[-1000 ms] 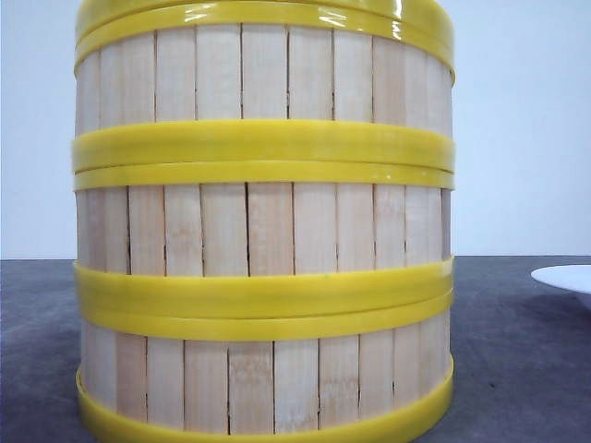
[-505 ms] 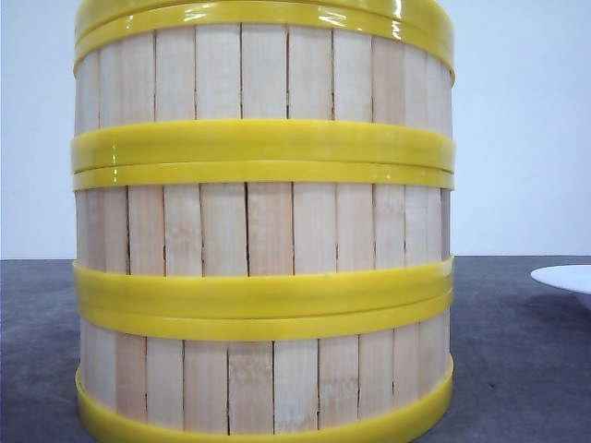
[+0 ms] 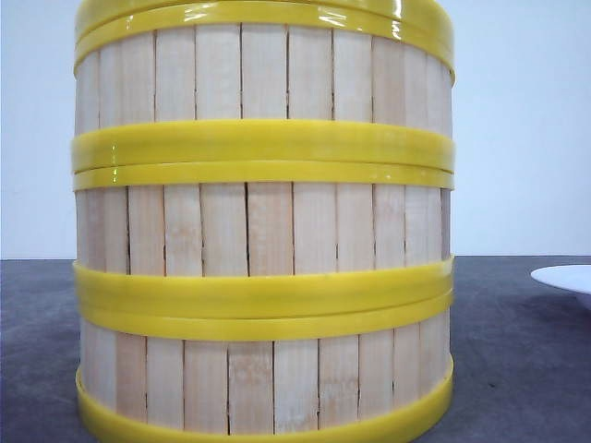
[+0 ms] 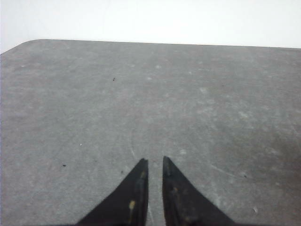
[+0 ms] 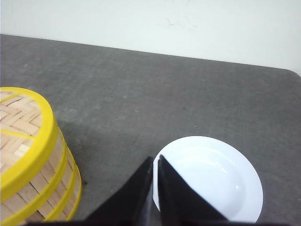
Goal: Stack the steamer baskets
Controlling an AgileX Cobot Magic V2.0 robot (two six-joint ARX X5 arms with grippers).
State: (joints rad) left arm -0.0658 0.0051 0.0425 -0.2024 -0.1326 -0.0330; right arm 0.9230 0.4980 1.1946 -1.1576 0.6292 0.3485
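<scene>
Steamer baskets (image 3: 263,226), stacked three high on grey worktop (image 3: 517,351).
White plate (image 5: 211,179) right; left tool (image 4: 154,162) and right tool (image 5: 155,160) both closed, empty.

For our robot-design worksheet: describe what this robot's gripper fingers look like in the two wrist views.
Both pairs are black and taper to narrow pointed tips. The left gripper has small yellowish specks on its fingers; the right gripper looks plain black. No cables or arm links show.

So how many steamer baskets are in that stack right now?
3, in one stack on the table: the bottom basket, the middle basket on it, and the top basket above. The front view cuts off the stack's top, so a further one cannot be ruled out.
</scene>
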